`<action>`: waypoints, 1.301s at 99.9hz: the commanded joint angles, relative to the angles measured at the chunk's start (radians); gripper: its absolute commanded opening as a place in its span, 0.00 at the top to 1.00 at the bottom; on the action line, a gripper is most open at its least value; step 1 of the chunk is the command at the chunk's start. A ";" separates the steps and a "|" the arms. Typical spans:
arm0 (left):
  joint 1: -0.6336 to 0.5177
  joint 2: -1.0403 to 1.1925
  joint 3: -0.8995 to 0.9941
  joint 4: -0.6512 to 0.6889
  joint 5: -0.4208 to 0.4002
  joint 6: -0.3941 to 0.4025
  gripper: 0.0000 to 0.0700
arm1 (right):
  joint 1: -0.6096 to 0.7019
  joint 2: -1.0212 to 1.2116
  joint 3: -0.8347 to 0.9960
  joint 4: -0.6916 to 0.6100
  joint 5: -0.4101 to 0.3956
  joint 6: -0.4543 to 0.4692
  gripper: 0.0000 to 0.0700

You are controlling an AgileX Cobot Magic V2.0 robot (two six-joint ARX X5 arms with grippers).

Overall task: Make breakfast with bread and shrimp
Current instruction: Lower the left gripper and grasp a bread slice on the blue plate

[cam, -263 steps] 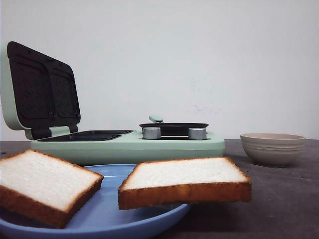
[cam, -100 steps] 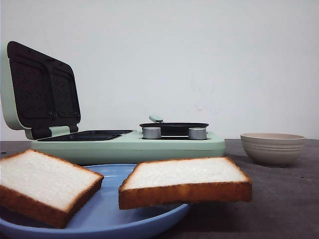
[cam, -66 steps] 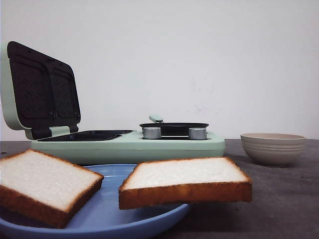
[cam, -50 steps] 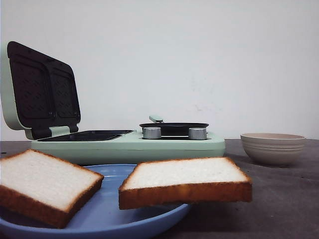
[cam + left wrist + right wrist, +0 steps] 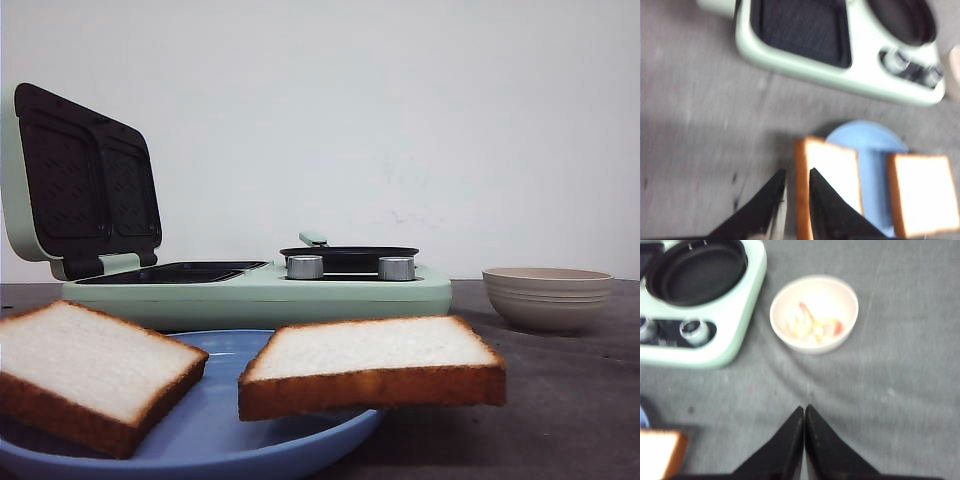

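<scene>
Comparing with the earlier front views, nothing has shifted: both bread slices (image 5: 370, 365) rest on the blue plate (image 5: 215, 440), shrimp (image 5: 812, 326) in the bowl (image 5: 850, 300). Left gripper (image 5: 796, 186) jaws slightly apart beside a slice; right gripper (image 5: 804, 425) jaws together. Task appears unstarted.

I count two bread slices (image 5: 95, 370) (image 5: 372, 362), one plate (image 5: 215, 440), one bowl (image 5: 548, 297), one cooker (image 5: 260, 288), two knobs (image 5: 304, 267) (image 5: 396, 268).

Two bread slices (image 5: 370, 363) lie on the plate (image 5: 215, 440) — cooker (image 5: 260, 290) behind it, pan (image 5: 348, 257) on its right half; shrimp (image 5: 812, 326) in the bowl (image 5: 547, 297) — right of cooker.
</scene>
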 commanded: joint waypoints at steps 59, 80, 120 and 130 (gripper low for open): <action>-0.048 0.134 -0.129 0.048 0.216 -0.027 0.45 | 0.005 0.010 -0.001 -0.089 -0.196 -0.035 1.00; -0.084 0.145 -0.171 0.106 0.208 -0.082 0.45 | 0.005 0.010 -0.001 -0.089 -0.196 -0.035 1.00; -0.139 0.198 -0.225 0.216 0.179 -0.115 0.45 | 0.005 0.010 -0.001 -0.089 -0.196 -0.035 1.00; -0.154 0.239 -0.241 0.255 0.182 -0.120 0.44 | 0.005 0.010 -0.001 -0.089 -0.197 -0.035 1.00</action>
